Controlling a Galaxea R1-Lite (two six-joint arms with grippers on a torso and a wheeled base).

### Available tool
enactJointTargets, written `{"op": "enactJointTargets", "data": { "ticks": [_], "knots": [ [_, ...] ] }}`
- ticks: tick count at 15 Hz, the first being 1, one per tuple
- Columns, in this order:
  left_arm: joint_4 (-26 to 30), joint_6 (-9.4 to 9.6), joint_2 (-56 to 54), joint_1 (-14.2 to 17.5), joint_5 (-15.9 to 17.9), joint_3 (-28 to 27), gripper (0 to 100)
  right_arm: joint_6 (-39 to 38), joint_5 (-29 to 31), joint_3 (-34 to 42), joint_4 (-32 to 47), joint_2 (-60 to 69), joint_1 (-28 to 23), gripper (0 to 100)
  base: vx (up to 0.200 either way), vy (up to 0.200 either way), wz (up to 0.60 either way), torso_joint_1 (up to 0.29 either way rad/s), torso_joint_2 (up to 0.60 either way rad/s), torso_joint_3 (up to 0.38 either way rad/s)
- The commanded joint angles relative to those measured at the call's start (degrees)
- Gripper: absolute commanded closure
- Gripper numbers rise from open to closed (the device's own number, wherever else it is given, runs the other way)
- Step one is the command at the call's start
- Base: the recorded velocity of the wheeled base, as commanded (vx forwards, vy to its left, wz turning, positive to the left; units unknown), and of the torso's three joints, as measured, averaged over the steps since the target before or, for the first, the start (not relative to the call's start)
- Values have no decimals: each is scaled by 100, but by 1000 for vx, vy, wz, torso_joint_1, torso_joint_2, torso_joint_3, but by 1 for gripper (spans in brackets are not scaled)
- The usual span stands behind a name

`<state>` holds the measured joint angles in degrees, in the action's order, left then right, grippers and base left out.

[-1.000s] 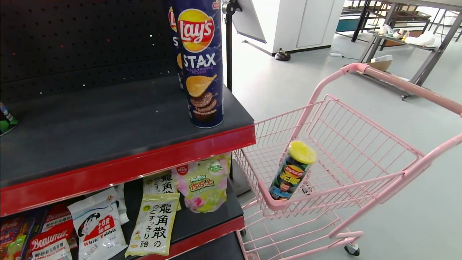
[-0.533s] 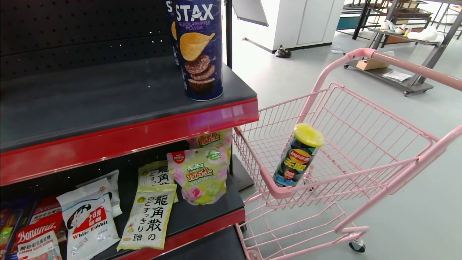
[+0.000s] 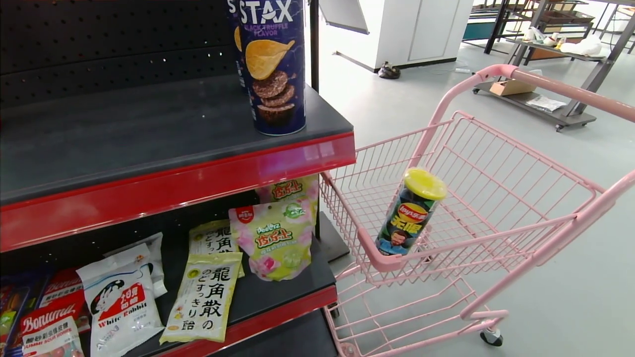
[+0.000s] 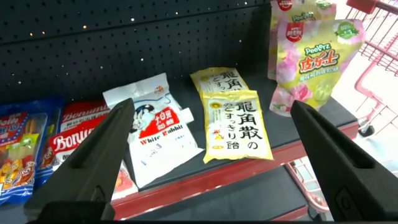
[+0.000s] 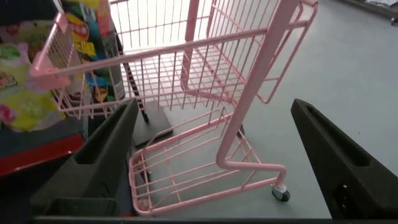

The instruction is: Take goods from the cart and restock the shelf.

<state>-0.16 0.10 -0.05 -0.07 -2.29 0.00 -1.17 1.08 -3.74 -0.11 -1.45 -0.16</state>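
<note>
A chip can [image 3: 411, 218] with a yellow lid leans upright in the front corner of the pink cart [image 3: 496, 208], beside the shelf. In the right wrist view the same chip can [image 5: 93, 43] shows behind the wires of the cart [image 5: 249, 81]; my right gripper [image 5: 214, 102] hangs open and empty, low beside the cart. A tall dark blue can [image 3: 273, 64] stands at the right end of the upper shelf [image 3: 173, 168]. My left gripper [image 4: 212, 104] is open and empty in front of the lower shelf's snack bags [image 4: 239, 124].
The lower shelf [image 3: 278, 302] holds a white candy bag [image 3: 121, 302], yellow lozenge bags [image 3: 203, 297], a green-pink pouch [image 3: 275, 240] and red packs [image 3: 49, 322]. The upper shelf's left and middle are bare. Grey floor lies right of the cart, with tables far behind.
The head camera has tilted downward, so the whole picture shifted up. The cans, the cart and the bags have kept their places.
</note>
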Motion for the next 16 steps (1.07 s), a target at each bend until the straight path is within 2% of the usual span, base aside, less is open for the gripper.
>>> {"op": "enactJointTargets", "data": {
  "ticks": [1,3,6,7,8,9,10,16],
  "knots": [
    [-2,-1,5,-1,1,0,0,-1175,94,-2658,-7,-2764,77,0,0,0,0,0,0,0],
    [-2,-1,5,-1,1,0,0,-595,-416,-2763,2,-3476,315,0,0,0,0,0,0,0],
    [-2,-1,5,-1,1,0,0,-507,-618,-2693,-428,-4724,561,0,0,0,0,0,0,0],
    [-2,-1,5,-1,1,0,0,-586,-768,-2667,-1140,-5498,904,0,0,0,0,0,0,0],
    [-2,-1,5,7,1,0,0,-797,-1031,-2640,-2081,-6350,930,0,0,0,0,0,0,0],
    [-2,-1,5,-1,1,0,0,-815,-1409,-2623,-2547,-6833,912,0,0,0,0,0,0,0],
    [-2,-1,5,-1,1,0,0,-797,-1673,-2596,-2722,-7141,921,0,0,0,0,0,0,0],
    [-2,-1,5,-1,1,0,0,-762,-1972,-2596,-2775,-7818,1202,0,0,0,0,0,0,0]
  ]
}}
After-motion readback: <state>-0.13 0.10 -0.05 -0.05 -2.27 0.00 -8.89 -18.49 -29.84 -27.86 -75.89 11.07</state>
